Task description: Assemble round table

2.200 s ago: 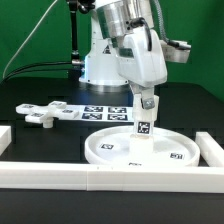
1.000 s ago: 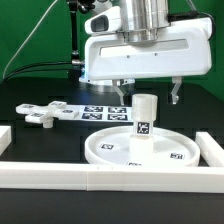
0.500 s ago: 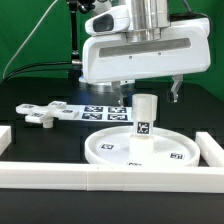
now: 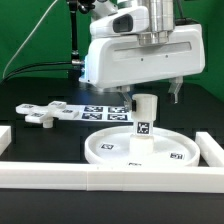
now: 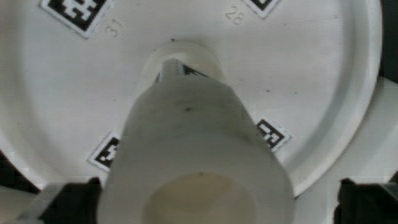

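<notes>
The front rail (image 4: 100,176) runs along the near edge of the black table (image 4: 40,150). Just behind it the round disc (image 4: 120,156) lies flat. The post (image 4: 144,120) stands upright on the middle of the disc, a square tag on its near side.

The gripper (image 4: 150,97) hangs straight over the post. Its jaws are spread wide, and the two fingers (image 4: 176,96) sit one on each side of the post's top. Both are clear of it and grip nothing. The fingertips reach about level with the post's upper end.

Farther back, toward the exterior view's left, the cross piece (image 4: 38,115) sits raised on the table, well apart from the disc. The marker board (image 4: 100,110) lies just beside it, behind the disc.

The wrist view looks down the length of the post (image 5: 196,150) onto the disc (image 5: 329,60). It shows the post's foot meeting the disc's centre and the tags around it, which the exterior view hides in part. Only the dark tips of the fingers (image 5: 71,200) show there, wide of the post. The cross piece and the marker board appear only in the exterior view.
</notes>
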Controlling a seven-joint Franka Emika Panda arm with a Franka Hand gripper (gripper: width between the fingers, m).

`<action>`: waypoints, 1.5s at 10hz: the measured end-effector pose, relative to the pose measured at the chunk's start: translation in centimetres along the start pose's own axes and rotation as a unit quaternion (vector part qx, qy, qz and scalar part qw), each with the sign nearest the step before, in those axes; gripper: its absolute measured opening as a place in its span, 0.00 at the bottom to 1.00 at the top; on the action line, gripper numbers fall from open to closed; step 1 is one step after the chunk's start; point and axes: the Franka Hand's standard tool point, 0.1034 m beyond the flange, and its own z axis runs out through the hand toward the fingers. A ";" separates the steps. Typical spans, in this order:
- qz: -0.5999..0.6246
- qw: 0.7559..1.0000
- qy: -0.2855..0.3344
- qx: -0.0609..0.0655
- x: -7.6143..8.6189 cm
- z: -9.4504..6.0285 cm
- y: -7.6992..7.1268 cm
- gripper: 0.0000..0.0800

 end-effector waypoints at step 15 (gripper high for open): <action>-0.450 0.892 -0.038 -0.018 -1.1 0.2 1.3 0.65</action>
